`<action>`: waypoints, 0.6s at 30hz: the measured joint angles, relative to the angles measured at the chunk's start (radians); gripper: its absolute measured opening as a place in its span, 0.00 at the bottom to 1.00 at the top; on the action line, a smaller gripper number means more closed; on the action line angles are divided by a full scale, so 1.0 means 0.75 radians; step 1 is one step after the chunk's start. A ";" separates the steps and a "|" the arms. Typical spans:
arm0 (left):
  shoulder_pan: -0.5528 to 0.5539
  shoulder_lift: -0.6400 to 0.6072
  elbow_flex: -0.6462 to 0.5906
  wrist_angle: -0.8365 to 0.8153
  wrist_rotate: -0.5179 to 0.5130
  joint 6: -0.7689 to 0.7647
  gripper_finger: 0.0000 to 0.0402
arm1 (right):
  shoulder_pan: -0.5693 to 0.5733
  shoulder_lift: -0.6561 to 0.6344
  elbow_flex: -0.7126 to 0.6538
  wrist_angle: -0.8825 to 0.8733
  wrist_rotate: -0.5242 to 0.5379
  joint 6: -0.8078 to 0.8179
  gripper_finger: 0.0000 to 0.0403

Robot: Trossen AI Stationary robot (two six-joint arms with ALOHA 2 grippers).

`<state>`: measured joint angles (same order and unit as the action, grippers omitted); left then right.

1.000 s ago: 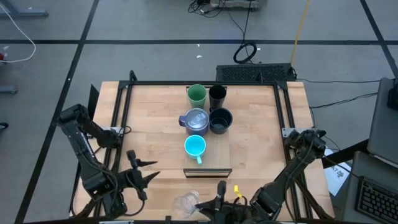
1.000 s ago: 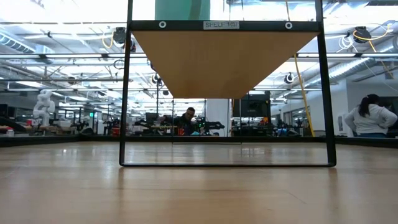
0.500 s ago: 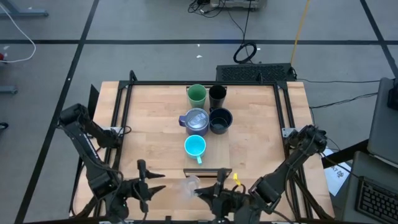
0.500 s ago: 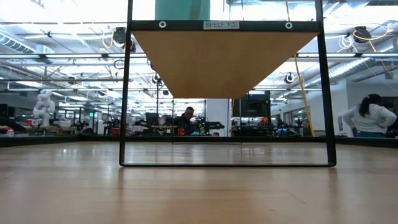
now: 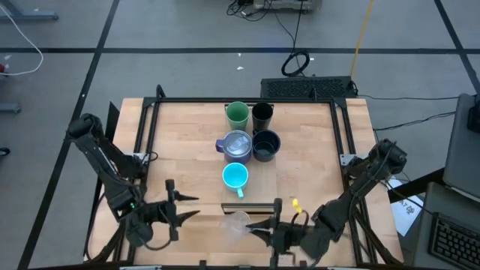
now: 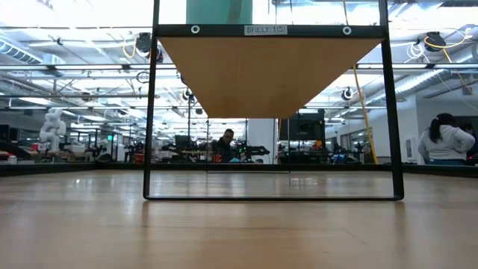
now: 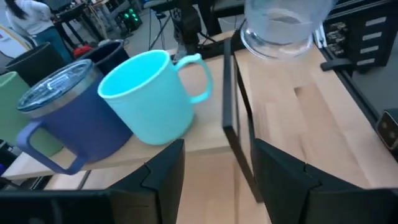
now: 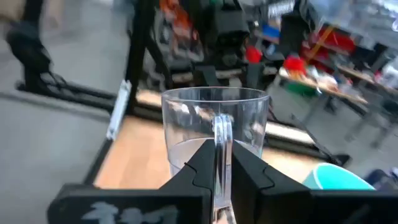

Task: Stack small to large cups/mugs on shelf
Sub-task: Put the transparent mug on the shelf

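On the raised light-wood shelf (image 5: 251,196) stand a green cup (image 5: 237,115), a slim black tumbler (image 5: 262,114), a lidded lavender-grey mug (image 5: 235,145), a wide black mug (image 5: 265,144) and a cyan handled mug (image 5: 235,176). My right gripper (image 5: 253,223) is shut on the small clear glass (image 5: 238,221) just off the shelf's dark near edge (image 5: 251,208). My left gripper (image 5: 181,206) is open and empty, left of the glass, its fingers toward the cyan mug (image 7: 149,99). The low view shows the shelf's underside (image 6: 269,71). My right gripper pinches the clear glass's handle (image 8: 222,127) between its two fingers (image 8: 200,167). The fingers come about level from the table's right side. The glass stands upright; in the left wrist view (image 7: 283,25) it is lifted clear, above the shelf's top.
A black frame (image 5: 150,127) carries the shelf, with posts at the shelf's left and right. Bare tabletop (image 5: 187,161) lies on both sides of the row of cups. Beyond the table the low view shows a person (image 6: 444,142) seated in the room.
My right gripper has carried the clear glass from the table's near edge toward the far edge, to the shelf's near end. The glass has stayed upright. My left gripper has shifted a little toward the table's right.
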<state>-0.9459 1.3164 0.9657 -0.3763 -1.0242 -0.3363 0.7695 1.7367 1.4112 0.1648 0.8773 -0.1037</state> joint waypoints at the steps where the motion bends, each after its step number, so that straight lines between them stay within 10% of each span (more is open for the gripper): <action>1: 0.008 -0.015 -0.015 0.025 0.004 0.024 0.46 | -0.006 -0.030 -0.091 0.136 -0.028 -0.041 0.04; 7: 0.076 -0.114 -0.104 0.152 0.063 0.150 0.46 | -0.023 -0.194 -0.563 0.826 -0.060 -0.208 0.04; 18: 0.178 -0.292 -0.211 0.231 0.077 0.273 0.46 | -0.050 -0.401 -0.996 1.226 -0.060 -0.290 0.04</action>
<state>-0.8121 1.0972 0.8077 -0.2027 -0.9666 -0.1312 0.7320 1.4360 0.6645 1.0844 0.8324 -0.3215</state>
